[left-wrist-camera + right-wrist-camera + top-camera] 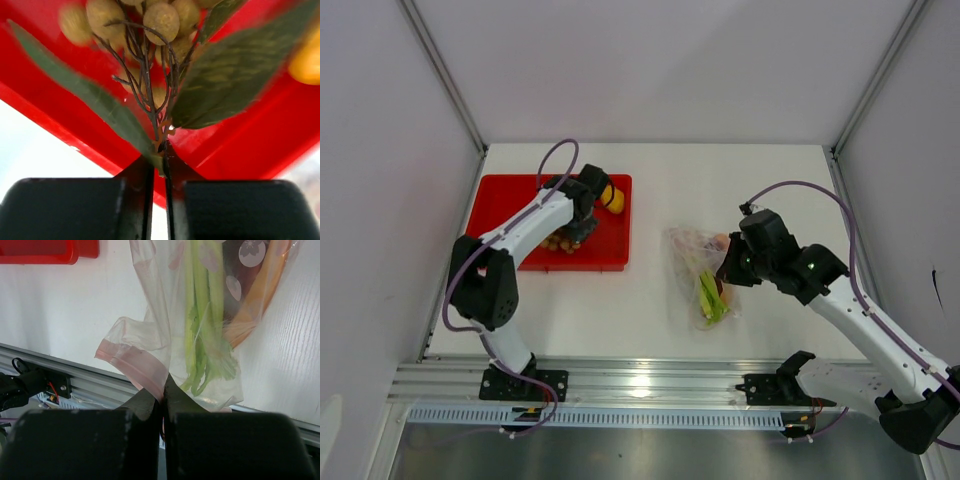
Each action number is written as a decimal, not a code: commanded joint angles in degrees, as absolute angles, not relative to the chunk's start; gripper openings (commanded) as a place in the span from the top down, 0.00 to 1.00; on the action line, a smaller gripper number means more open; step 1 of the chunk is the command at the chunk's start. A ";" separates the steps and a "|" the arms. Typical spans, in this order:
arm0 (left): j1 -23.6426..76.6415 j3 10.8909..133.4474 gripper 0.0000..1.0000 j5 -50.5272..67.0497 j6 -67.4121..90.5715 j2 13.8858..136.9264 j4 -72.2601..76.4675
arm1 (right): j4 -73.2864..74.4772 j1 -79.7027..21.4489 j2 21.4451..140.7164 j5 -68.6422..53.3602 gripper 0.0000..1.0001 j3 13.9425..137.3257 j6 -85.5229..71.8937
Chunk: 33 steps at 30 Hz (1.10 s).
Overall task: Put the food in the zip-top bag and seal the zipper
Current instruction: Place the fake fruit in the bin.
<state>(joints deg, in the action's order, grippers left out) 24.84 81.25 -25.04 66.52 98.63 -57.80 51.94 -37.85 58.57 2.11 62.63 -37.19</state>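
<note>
Loading underway: left hand (159,165) clamped on berry bunch (161,20) stem at red tray (240,145); right hand (162,395) pinches zip-top bag (170,315) by its zipper (132,360). Next, bunch likely needs carrying right into the mouth.

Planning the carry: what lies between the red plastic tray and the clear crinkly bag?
Nothing: top view shows bare white tabletop between red tray and clear bag.
</note>
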 commanded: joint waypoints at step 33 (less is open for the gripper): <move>20.48 48.07 0.00 -6.67 -0.77 61.17 -14.94 | 43.51 -37.79 58.80 -3.07 1.00 58.27 -34.63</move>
